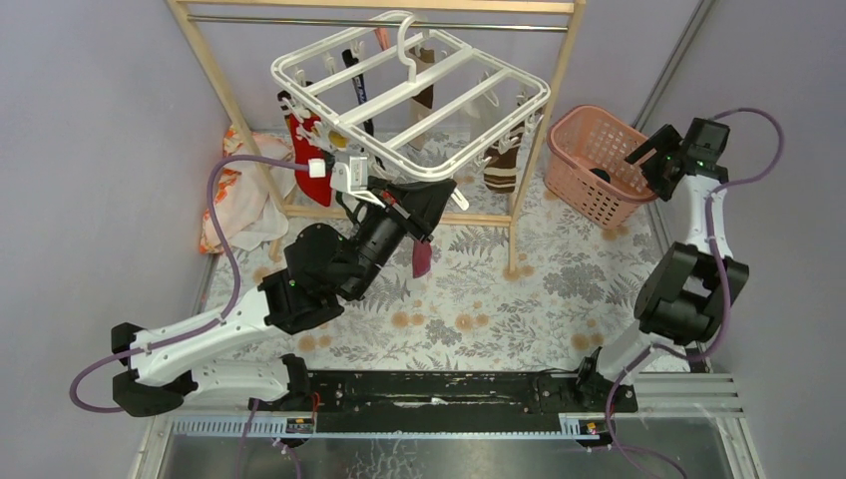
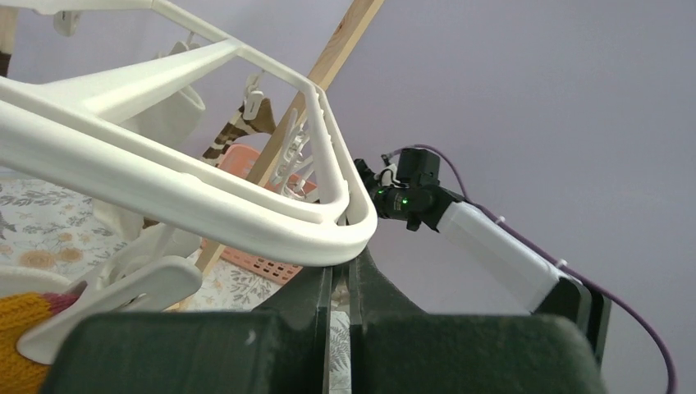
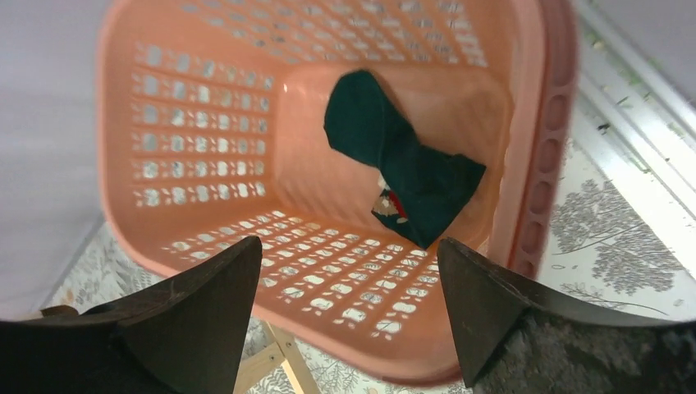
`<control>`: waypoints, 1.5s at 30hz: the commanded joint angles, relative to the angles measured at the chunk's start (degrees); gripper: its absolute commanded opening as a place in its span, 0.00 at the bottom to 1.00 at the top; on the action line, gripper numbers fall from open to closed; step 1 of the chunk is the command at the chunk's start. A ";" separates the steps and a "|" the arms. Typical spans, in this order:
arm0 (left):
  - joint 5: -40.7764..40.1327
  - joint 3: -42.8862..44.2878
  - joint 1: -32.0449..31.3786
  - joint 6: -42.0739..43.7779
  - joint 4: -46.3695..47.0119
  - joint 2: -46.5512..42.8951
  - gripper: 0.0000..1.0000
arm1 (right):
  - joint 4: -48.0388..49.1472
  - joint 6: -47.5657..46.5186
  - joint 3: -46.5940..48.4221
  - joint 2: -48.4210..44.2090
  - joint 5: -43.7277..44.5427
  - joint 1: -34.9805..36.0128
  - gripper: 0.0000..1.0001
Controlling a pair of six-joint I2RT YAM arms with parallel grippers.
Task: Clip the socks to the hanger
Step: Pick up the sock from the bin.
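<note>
- Black base rail (image 1: 439, 391) lies nearest in the top view. Beyond it the left hand (image 1: 424, 205) reaches up to the near rim of the hanger (image 1: 469, 134), which hangs far-centre over the worktop (image 1: 479, 299).
- Several socks already dangle from the hanger, among them a red sock (image 1: 304, 140) and a brown-striped sock (image 1: 501, 165). A maroon sock (image 1: 422, 257) hangs by the left hand, and what holds it is unclear. The right hand (image 1: 653, 160) hovers over the pink basket (image 1: 619, 128), far right.
- Left wrist view: the left fingers (image 2: 382, 287) are together save a thin slit, tips against the hanger's rim. Whether they pinch it I cannot tell. A yellow knit sock (image 2: 16, 336) sits in a clip (image 2: 123, 283) on the left.
- Right wrist view: the right fingers (image 3: 205, 304) are spread wide and empty above a teal sock (image 3: 402, 172) in the basket. I judge most of the task done, with this sock left.
- No brand, label or writing is legible.
</note>
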 commanded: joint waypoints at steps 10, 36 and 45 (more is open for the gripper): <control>0.83 -4.26 -0.29 -0.20 1.23 -1.45 0.00 | 1.06 -2.96 5.35 6.64 -5.60 2.16 0.82; -2.88 -8.73 0.15 0.80 1.58 -5.73 0.00 | -27.40 -10.30 52.35 47.20 14.10 12.23 0.91; -2.68 -9.12 0.41 0.72 2.00 -5.46 0.00 | -22.30 -12.33 35.61 39.69 13.23 13.39 0.91</control>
